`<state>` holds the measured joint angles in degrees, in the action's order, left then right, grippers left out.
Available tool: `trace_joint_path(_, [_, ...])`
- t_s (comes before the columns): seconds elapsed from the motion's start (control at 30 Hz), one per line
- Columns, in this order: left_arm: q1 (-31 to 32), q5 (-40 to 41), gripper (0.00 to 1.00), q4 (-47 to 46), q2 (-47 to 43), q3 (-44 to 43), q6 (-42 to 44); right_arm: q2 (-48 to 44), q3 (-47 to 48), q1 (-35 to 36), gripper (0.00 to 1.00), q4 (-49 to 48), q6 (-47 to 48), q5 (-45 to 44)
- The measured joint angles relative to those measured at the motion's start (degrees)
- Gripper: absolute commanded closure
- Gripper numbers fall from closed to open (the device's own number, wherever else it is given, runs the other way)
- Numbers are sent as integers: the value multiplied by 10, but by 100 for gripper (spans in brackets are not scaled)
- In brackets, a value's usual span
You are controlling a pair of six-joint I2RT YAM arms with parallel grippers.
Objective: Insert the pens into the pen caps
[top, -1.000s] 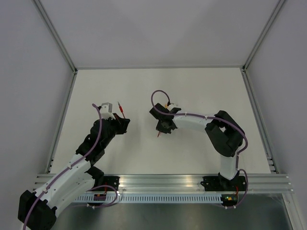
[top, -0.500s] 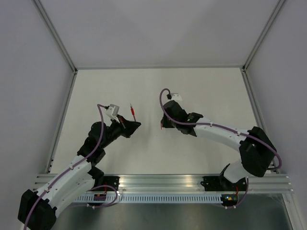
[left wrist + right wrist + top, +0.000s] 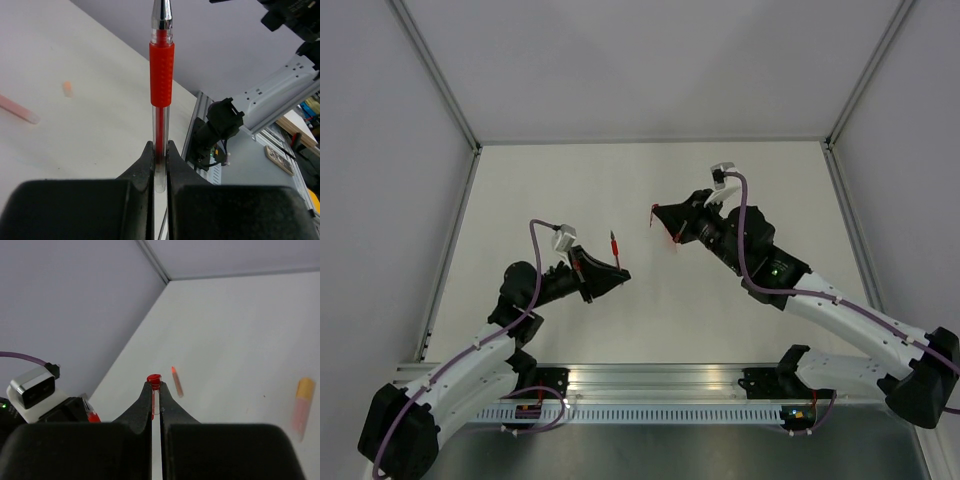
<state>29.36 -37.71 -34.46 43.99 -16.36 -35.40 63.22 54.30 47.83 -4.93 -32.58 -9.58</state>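
Both arms are up off the bench (image 3: 550, 180) and angled toward each other across the middle. The left gripper (image 3: 160, 150) has its jaws pinched tight on the clear back end of the red pen (image 3: 161, 75), so the red grip section and the silver tip stick straight out past the fingers. In the top view that pen (image 3: 615, 243) pokes up from the left gripper (image 3: 618, 272), pointing toward the far side of the bench. The right gripper (image 3: 156, 390) has its jaws squeezed nearly together on the little red cap (image 3: 154, 380), with just the cap's end peeking out between the tips. From above, the right gripper (image 3: 660, 212) is near the pen tip but clearly apart from it, so pen and cap aren't touching. There's a small orange patch by itself, and a salmon one (image 3: 17, 109) is near it but separate, running off the left edge of the left wrist view. Both are blurry, so I can't tell whether they're another pen and cap or just reflections, let alone which way any opening faces.
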Motion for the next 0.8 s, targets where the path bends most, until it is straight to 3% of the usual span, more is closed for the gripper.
trace_joint_path(0.37, [0,-62,98,-72,23,3,-37,11,-23,18,100,-158,-4,75])
trace_joint_path(0.8, [0,-78,98,-86,48,3,-45,46,-23,31,100,-196,-8,111])
